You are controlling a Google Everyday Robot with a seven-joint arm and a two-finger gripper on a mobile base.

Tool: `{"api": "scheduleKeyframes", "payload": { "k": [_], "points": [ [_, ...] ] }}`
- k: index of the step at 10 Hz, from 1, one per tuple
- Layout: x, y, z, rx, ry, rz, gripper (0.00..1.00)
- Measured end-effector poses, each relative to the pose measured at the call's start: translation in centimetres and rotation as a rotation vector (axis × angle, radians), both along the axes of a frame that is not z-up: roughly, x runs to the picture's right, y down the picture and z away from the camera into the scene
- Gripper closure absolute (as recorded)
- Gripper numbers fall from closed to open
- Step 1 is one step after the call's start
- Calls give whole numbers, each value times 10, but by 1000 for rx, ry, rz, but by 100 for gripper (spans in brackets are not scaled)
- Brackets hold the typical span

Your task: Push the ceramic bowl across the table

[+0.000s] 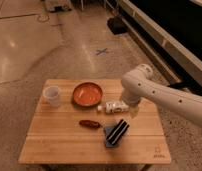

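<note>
Checking the gripper (131, 109) first, I find it well above the table (69, 146), at the end of the white arm (159, 95) that reaches in from the right of the camera view. It is largely tucked under the arm's wrist section. I cannot tell how wide it stands, but it has hold of nothing.

Just beside the gripper, on its camera-left side, a small white bottle (113, 106) lies on its side; I cannot tell whether the two touch. The ceramic bowl (87, 93) sits upright beyond that bottle, farther to camera-left of the gripper and slightly toward the table's far edge, apart from the gripper. A translucent white cup (52, 95) stands farther out on the same side, past the bowl.

Nearer the camera than the gripper lies a dark striped packet (116, 132), and to its left a small dark red oblong object (89, 123). A small dark logo (158, 152) marks the near corner on the gripper's side.
</note>
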State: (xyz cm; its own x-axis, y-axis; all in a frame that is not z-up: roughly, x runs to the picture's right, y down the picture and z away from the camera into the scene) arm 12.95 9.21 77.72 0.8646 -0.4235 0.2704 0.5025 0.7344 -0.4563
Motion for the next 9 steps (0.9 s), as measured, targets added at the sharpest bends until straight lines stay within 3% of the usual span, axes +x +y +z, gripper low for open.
{"api": "scheduleKeyframes", "payload": {
  "k": [5,9],
  "points": [
    [-66,-31,47,16,-1,-38,32],
    [-99,-32,77,10,16,-54,32]
  ]
}}
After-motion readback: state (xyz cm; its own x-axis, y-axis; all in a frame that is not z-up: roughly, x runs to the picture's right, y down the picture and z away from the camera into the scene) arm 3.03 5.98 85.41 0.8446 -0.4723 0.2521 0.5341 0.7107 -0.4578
